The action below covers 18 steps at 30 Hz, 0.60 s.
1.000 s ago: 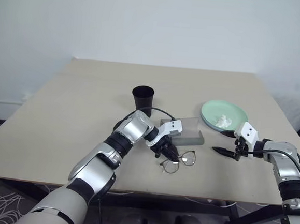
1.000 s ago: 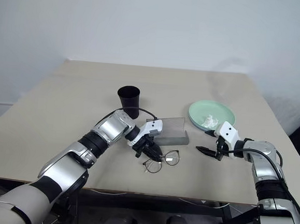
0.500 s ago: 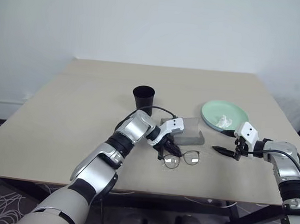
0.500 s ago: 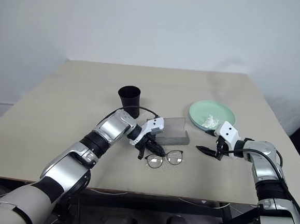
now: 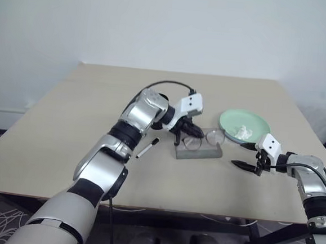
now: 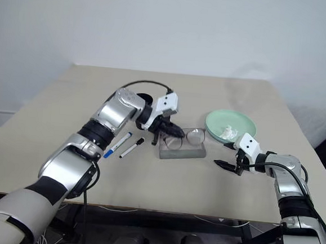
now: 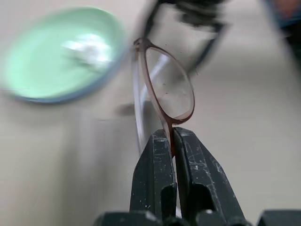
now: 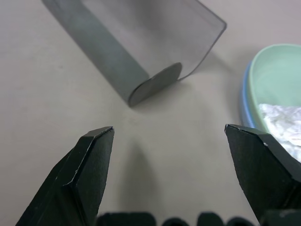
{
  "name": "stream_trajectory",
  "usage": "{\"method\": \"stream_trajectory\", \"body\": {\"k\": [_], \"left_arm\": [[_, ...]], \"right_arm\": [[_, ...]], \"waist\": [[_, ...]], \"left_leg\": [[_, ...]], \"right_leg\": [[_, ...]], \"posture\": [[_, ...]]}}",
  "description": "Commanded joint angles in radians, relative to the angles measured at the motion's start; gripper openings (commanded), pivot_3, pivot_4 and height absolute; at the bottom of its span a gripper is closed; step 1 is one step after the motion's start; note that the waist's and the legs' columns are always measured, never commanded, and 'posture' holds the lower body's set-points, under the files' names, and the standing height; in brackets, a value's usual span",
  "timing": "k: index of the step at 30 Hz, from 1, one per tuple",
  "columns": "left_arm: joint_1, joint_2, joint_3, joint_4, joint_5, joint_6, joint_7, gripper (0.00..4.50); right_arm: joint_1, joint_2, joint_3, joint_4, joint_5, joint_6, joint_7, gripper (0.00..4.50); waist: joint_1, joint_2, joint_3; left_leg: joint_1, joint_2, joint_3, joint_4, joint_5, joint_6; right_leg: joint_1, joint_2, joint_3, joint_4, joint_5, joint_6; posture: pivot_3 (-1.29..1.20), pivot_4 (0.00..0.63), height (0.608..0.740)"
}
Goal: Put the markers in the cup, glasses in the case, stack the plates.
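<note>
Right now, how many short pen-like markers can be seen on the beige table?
2. Both lie side by side on the table left of the grey case: the blue-ended marker and the dark marker beside it. Others may be hidden behind the left arm.

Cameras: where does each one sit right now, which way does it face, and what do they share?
Head stereo pair: looks forward and down over the table; both arms show, left gripper holding the glasses above the case.
Left wrist: looks along its shut fingers at the glasses, green plate beyond.
Right wrist: looks along the open right gripper at the case.
Shared: glasses, case and plate.
</note>
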Motion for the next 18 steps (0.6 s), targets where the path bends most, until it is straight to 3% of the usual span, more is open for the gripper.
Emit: {"method": "stream_trajectory", "body": {"k": [1, 9, 18], "left_arm": [[-0.082, -0.015, 0.014, 0.135, 0.057, -0.141, 0.099, 0.02], [-0.099, -0.075, -0.005, 0.338, 0.163, -0.374, 0.197, 0.02], [-0.073, -0.131, -0.012, 0.405, 0.24, -0.442, 0.251, 0.02]], "right_arm": [[-0.022, -0.021, -0.023, -0.039, 0.037, 0.015, 0.027, 4.09], [-0.017, -0.011, -0.021, -0.051, 0.035, 0.019, 0.013, 4.09], [-0.001, -0.002, -0.025, -0.076, 0.04, 0.026, -0.014, 4.09]], "waist": [[0.0, 0.0, 0.0], [0.0, -0.002, 0.001], [0.0, -0.003, 0.002]], "left_leg": [[0.0, 0.0, 0.0, 0.0, 0.0, 0.0], [-0.001, 0.0, 0.0, 0.0, 0.0, 0.0], [-0.001, 0.0, 0.0, 0.0, 0.0, 0.0]], "right_leg": [[0.0, 0.0, 0.0, 0.0, 0.0, 0.0], [0.0, 0.0, 0.0, 0.0, 0.0, 0.0], [0.0, 0.0, 0.0, 0.0, 0.001, 0.002]], "posture": [[0.0, 0.0, 0.733], [0.0, 0.0, 0.733], [0.0, 0.0, 0.733]]}}
